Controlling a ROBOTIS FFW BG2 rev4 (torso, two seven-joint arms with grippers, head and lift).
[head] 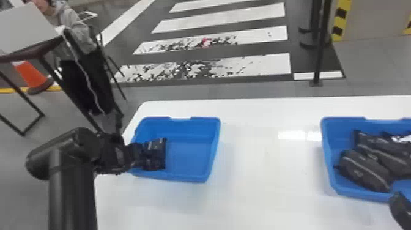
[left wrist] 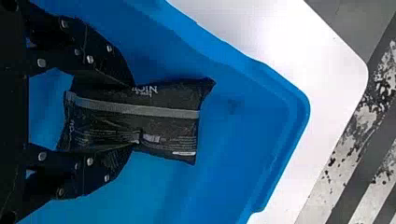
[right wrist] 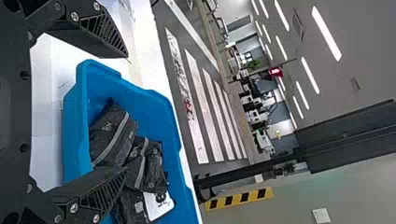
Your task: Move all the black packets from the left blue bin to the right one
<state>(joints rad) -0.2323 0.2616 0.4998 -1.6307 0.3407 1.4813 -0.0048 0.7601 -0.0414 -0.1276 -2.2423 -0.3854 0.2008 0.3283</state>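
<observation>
Left gripper [head: 147, 155]: clamped on black packet [left wrist: 173, 123] in left blue bin [head: 189, 153] | right gripper [head: 401, 208]: fingers apart, by right blue bin [head: 327, 153] | black packets [head: 364, 171]: inside right blue bin

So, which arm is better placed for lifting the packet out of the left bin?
Left, I judge: the left gripper holds the black packet inside the left bin, while the right gripper is open, near the right bin.
</observation>
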